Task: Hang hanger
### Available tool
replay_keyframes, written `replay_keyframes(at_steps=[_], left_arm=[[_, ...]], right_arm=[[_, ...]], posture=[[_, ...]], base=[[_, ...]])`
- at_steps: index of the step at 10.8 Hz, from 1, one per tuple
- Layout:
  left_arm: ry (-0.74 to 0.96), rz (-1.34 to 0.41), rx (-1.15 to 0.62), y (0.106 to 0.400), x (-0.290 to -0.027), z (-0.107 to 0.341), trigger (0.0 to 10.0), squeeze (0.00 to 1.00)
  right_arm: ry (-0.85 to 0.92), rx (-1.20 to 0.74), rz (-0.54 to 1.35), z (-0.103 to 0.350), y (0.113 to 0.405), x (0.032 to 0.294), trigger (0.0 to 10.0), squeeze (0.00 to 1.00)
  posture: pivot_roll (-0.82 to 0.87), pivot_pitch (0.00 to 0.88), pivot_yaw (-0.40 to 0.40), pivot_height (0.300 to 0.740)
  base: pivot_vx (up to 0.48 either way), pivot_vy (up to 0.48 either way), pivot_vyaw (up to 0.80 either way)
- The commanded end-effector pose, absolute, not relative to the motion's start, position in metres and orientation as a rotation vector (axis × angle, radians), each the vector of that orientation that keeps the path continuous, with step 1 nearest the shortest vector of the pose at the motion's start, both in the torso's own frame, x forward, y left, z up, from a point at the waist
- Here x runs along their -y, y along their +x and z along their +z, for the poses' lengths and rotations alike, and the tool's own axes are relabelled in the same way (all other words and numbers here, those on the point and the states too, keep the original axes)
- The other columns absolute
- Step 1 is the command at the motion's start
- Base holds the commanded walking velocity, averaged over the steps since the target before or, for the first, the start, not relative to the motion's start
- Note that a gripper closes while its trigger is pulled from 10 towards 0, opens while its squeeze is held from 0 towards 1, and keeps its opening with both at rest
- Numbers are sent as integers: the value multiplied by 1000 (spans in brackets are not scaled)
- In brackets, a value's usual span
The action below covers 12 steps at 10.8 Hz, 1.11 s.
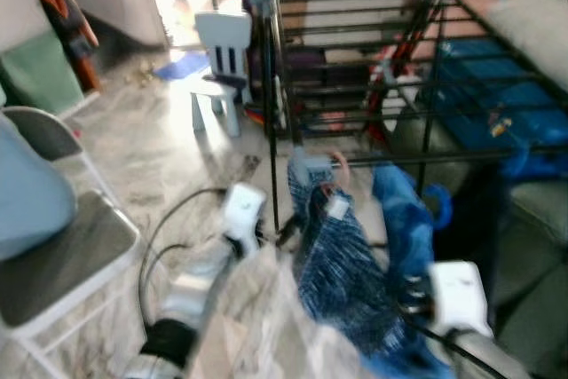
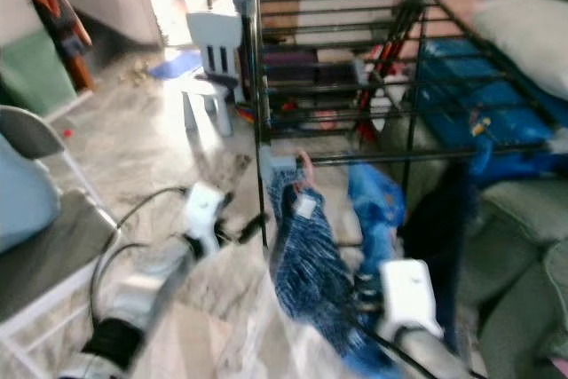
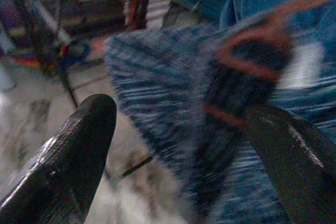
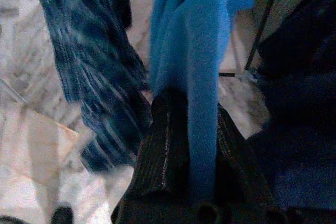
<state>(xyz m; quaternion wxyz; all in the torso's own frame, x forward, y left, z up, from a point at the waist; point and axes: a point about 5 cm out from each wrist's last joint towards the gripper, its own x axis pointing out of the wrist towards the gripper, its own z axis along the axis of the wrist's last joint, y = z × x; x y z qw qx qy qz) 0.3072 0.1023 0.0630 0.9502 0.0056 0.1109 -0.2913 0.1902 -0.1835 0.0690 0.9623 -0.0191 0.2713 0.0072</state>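
Marble floor (image 1: 169, 166), right end effector (image 4: 191, 145) clamping blue garment (image 4: 197, 51)

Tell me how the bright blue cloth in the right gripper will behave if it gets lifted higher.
Probably floppy: the bright blue fleecy cloth hangs in soft folds between the right gripper's jaws. It looks light, since a narrow pinch holds it. It may snag, as it hangs close to the black wire drying rack and the dark blue striped garment.
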Motion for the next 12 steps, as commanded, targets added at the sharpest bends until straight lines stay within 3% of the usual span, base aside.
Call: replay_keyframes(at_steps=[1, 2, 9, 12], left_arm=[[16, -623, -210, 309, -92, 68, 10000, 0], [21, -623, -220, 309, -92, 66, 10000, 0], [31, -621, -234, 313, -90, 63, 10000, 0], [43, -631, -242, 315, -93, 63, 10000, 0]], right_arm=[[-53, -520, -7, 73, 193, 189, 10000, 0], [-51, -516, -15, 74, 193, 190, 10000, 0], [-29, -478, -71, 77, 205, 202, 10000, 0], [11, -419, -23, 94, 232, 213, 10000, 0]], posture=[[-90, 0, 42, 740], [-90, 0, 43, 740], [-84, 0, 56, 740], [-72, 0, 71, 740]], base=[[454, 0, 0], [458, 0, 0], [0, 0, 0], [0, 0, 0]])
